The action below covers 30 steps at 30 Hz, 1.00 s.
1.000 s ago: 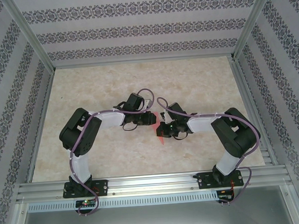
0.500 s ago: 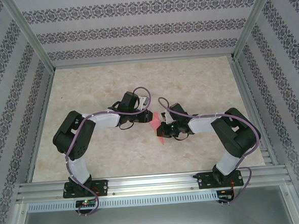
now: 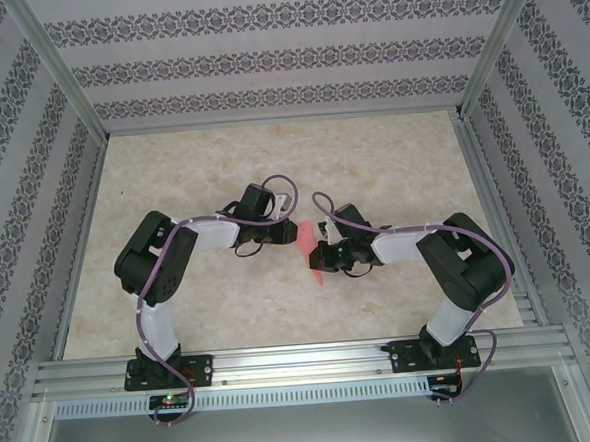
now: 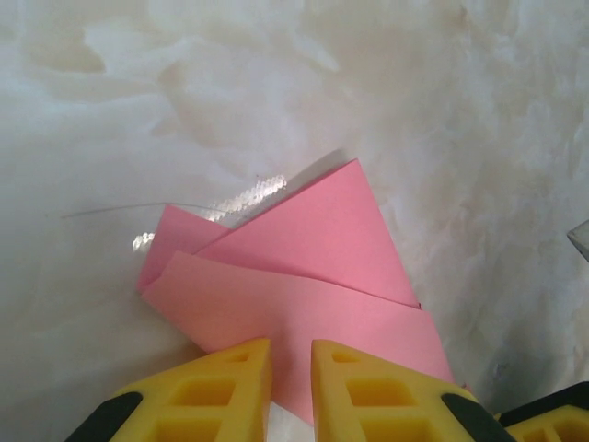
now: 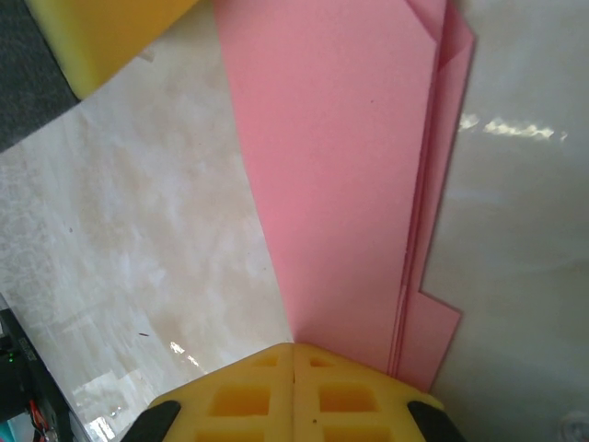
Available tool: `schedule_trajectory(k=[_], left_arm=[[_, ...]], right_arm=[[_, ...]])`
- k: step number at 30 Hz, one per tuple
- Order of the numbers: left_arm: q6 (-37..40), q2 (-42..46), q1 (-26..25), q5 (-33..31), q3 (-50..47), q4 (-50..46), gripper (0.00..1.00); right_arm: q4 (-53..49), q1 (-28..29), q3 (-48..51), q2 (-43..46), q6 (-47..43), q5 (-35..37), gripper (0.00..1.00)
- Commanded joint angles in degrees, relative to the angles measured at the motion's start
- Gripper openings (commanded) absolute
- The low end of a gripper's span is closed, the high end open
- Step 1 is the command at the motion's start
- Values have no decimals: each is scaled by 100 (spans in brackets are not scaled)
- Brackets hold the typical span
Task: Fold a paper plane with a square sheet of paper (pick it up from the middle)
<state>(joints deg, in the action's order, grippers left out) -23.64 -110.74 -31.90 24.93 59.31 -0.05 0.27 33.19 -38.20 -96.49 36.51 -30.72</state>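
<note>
- Two grippers work one folded sheet [image 5: 340, 184], which lies between their tips. The step in hand looks like a mid-sequence fold: flaps are in, but it is not a plane yet.
- Right gripper [image 5: 294, 354]: its fingers [image 5: 230, 396] are pressed flush with no gap, and the sheet's narrow end is clamped at the seam between them.
- The sheet widens away from the right tips. Stacked layer edges run along the side to the right of the fingers, with one stepped corner close by them.
- Left gripper [image 4: 291, 354]: the jaws are nearly together with a thin slot between, and pink shows in the slot. Cannot tell whether it is pinching the sheet or just sitting over it.
- Just ahead of the left tips a long flap runs across. A triangular flap comes out from under it, apex pointing away from the fingers.
- Left of those tips and further out, a small corner pokes out flat on the table [image 4: 138, 110].
- Judgement: the right arm acts as the anchor and the left is working the free edge.
- The next move calls for the right clamp holding firm. The left needs a confirmed pinch on the loose flap only.
- It then carries that flap over so its edge meets the centre line, and presses the crease flat.
- Watch for grabbing several layers at once, or dragging the sheet out of the right clamp. The paper is thin and will skew easily.
</note>
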Motion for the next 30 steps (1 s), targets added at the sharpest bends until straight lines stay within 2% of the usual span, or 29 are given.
schedule_trajectory(k=[1, 14, 22, 27, 30], left_arm=[[195, -165, 105, -185, 208, 44, 20], [-37, -421, 270, -910, 665, -607, 20], [-15, -345, 345, -818, 880, -815, 20], [-112, 237, 419, -555, 791, -738, 22], [-356, 625, 407, -127, 429, -316, 23]], right_arm=[[-567, 0, 295, -292, -43, 423, 3], [-757, -47, 580, 27, -111, 446, 3], [-593, -45, 622, 262, 28, 295, 3], [-549, -45, 594, 270, 122, 287, 2], [-486, -33, 618, 322, 198, 295, 0]])
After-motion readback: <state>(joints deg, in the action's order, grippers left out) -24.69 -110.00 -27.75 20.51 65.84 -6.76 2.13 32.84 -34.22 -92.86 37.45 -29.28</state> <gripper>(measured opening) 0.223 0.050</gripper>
